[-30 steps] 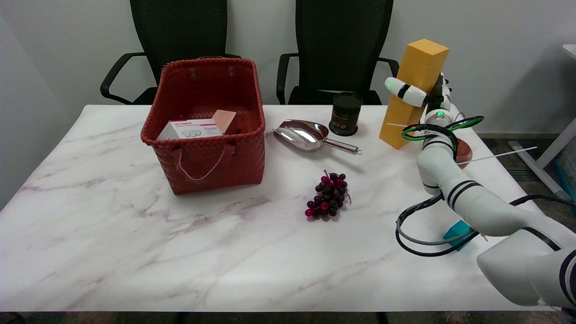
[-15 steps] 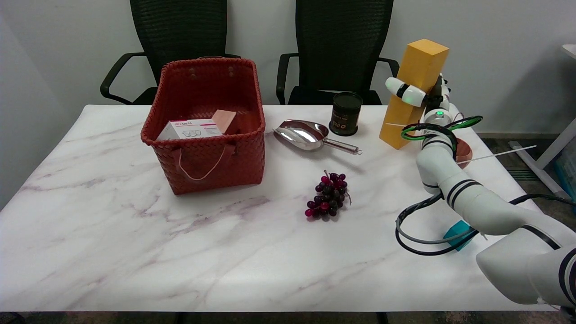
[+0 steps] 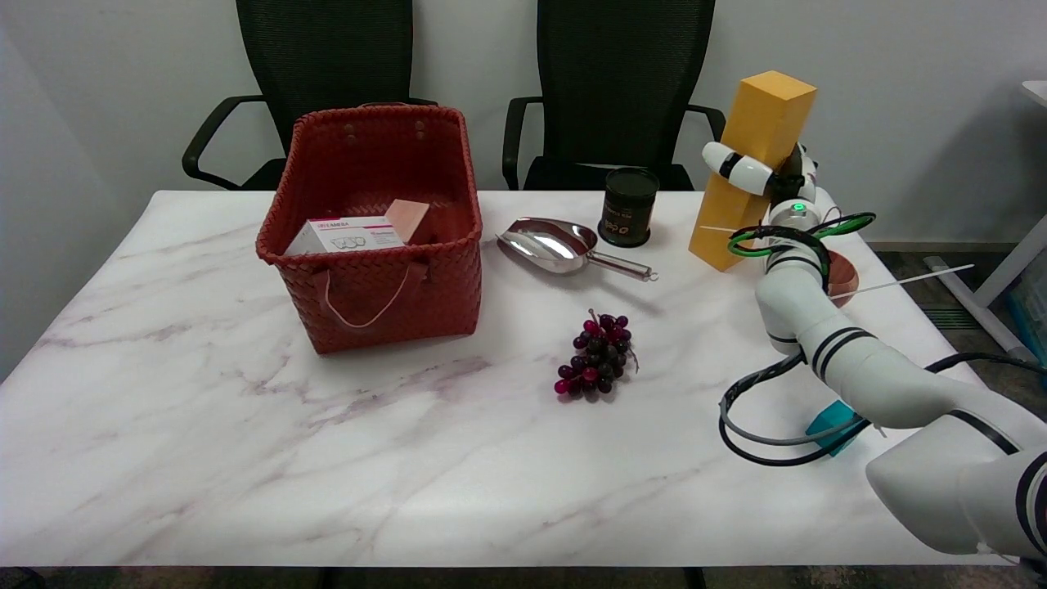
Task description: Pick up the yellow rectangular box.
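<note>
The right hand [image 3: 765,173] grips the yellow rectangular box [image 3: 753,168] mid-height near the bench's [image 3: 245,458] far right edge; the box tilts.

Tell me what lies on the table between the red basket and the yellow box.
In the head view, a metal scoop and a dark can lie between the red basket and the yellow box, which the right hand grips.

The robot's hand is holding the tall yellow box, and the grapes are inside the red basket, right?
Not quite. The right hand does hold the yellow box, but the grapes lie on the table, in front of and to the right of the red basket. The head view shows it.
</note>
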